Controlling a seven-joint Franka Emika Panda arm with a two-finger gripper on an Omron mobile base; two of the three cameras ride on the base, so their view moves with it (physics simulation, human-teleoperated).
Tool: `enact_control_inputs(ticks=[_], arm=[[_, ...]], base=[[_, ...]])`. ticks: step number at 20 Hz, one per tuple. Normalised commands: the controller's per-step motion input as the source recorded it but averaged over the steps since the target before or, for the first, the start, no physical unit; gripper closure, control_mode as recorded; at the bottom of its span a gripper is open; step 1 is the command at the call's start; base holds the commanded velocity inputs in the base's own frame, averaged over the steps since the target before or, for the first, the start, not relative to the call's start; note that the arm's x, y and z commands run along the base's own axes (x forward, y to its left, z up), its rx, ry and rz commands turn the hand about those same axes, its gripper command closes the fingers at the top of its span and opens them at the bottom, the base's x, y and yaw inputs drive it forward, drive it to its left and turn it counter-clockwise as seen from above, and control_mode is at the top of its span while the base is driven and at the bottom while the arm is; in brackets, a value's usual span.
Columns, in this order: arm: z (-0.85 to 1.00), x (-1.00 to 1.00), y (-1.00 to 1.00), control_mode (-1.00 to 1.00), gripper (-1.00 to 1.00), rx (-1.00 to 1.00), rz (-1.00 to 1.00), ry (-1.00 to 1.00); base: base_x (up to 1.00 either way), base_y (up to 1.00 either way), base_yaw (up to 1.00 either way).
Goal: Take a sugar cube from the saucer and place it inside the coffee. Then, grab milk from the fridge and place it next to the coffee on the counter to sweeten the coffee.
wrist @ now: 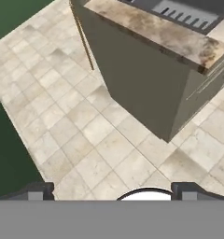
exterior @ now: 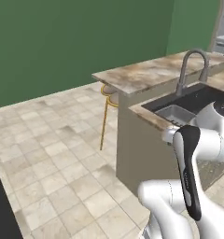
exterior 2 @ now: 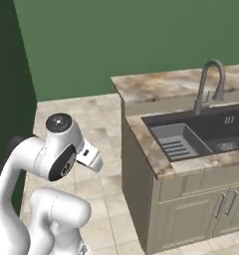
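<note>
My gripper [wrist: 114,192] points down at the tiled floor [wrist: 100,140], and its two dark fingertips [wrist: 37,191] stand far apart with nothing between them. It hovers beside the grey end panel of the island [wrist: 146,84]. My white arm [exterior: 188,177] is folded close to the base. The sugar cube, saucer, coffee, milk and fridge are out of view.
The marbled island top [exterior: 146,72] carries a dark sink [exterior 2: 201,132] with a grey faucet [exterior 2: 208,82]. A stool with thin yellow legs [exterior: 104,116] is tucked under its far end. A green wall [exterior: 76,42] runs behind the beige tiled floor [exterior: 53,158].
</note>
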Motion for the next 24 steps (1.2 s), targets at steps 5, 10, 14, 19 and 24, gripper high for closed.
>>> enact_control_inputs(ticks=[5,10,14,19,24], arm=[[0.00,0.00,0.00,1.00,-1.00,0.00,0.00,0.00],[0.00,0.00,0.00,1.00,-1.00,0.00,0.00,0.00],[0.00,0.00,0.00,1.00,-1.00,0.00,0.00,0.00],[0.00,0.00,0.00,1.00,-1.00,0.00,0.00,0.00],[0.00,0.00,0.00,1.00,-1.00,0.00,0.00,0.00]], base=[[0.70,0.39,0.60],[1.00,0.01,0.31],[1.00,-0.31,0.10],[1.00,-0.51,0.06],[1.00,-0.43,0.02]])
